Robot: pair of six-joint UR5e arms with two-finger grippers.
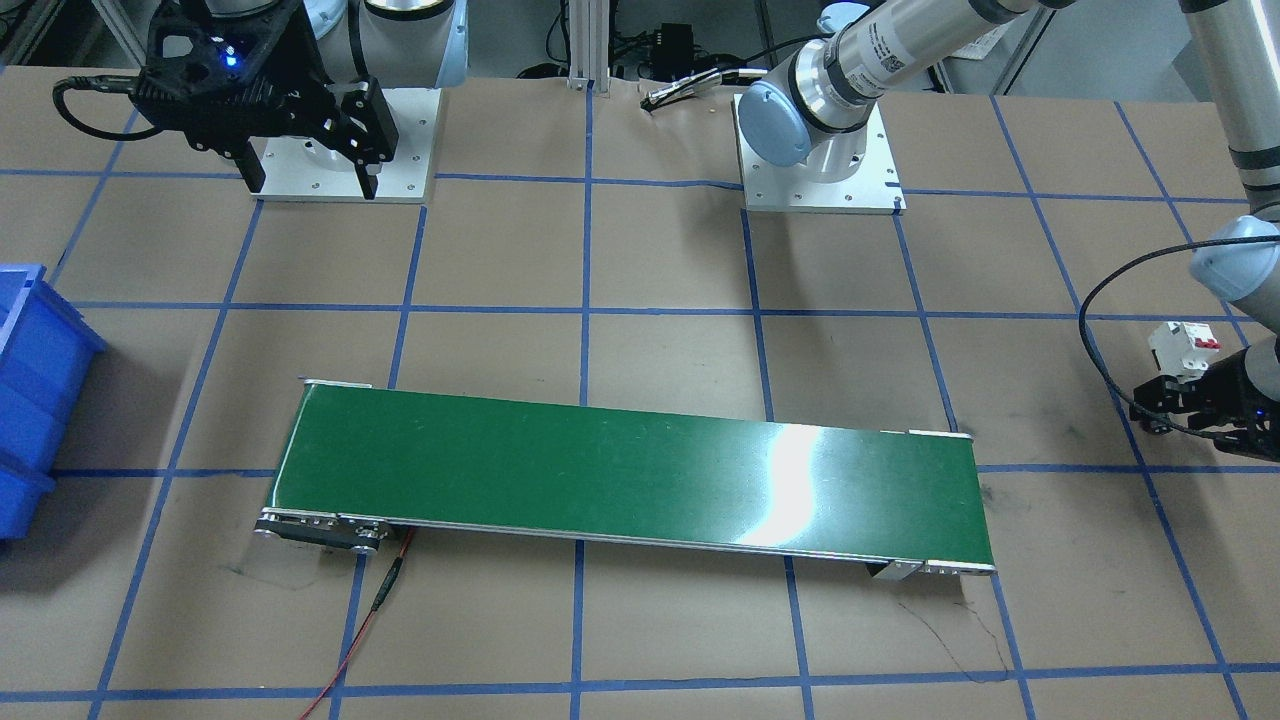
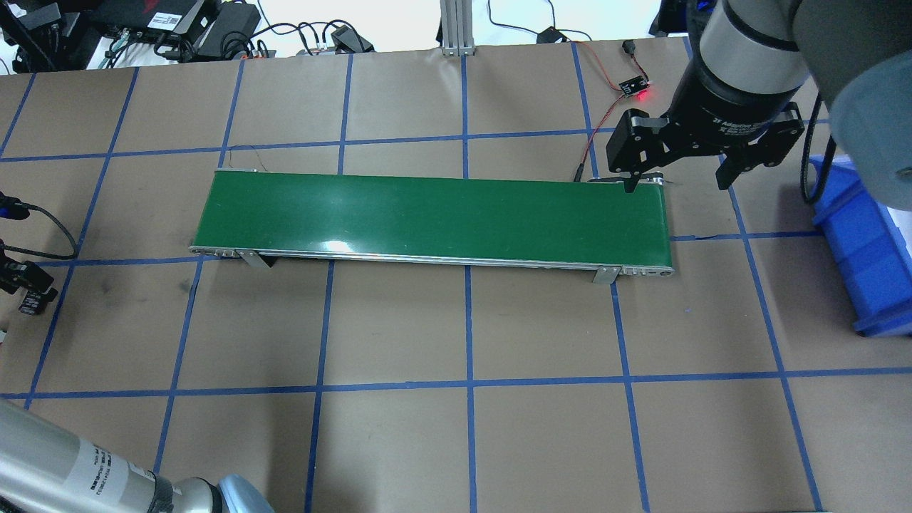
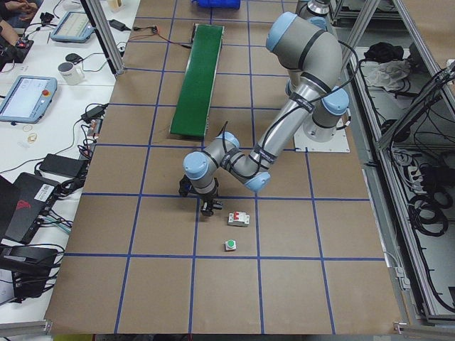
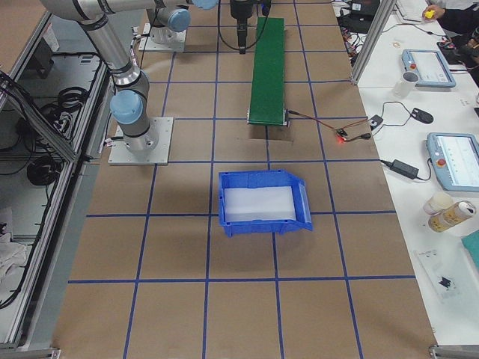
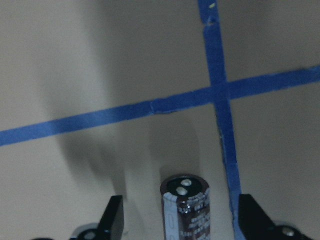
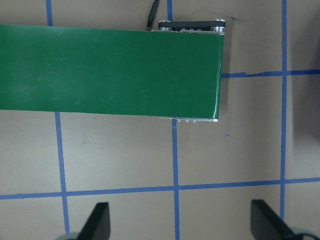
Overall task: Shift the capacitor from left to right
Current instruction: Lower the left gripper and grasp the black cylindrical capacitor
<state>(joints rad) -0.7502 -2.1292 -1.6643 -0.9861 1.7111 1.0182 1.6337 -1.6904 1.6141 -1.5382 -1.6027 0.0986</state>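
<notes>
The capacitor (image 5: 185, 210) is a dark stubby cylinder with pale markings and two silver terminals on its end. In the left wrist view it sits on the brown paper between the fingers of my left gripper (image 5: 181, 202), with a gap on each side. The jaws are open around it. In the overhead view the left gripper (image 2: 21, 281) is at the table's far left edge with the capacitor (image 2: 30, 304) at its tip. My right gripper (image 2: 677, 178) is open and empty, hovering over the right end of the green conveyor belt (image 2: 427, 214).
A white breaker with a red tab (image 1: 1185, 345) lies beside the left gripper (image 1: 1200, 415), and a green-capped button (image 3: 231, 245) lies a little further off. A blue bin (image 2: 862, 249) stands at the table's right end. A red wire (image 2: 605, 107) runs behind the belt.
</notes>
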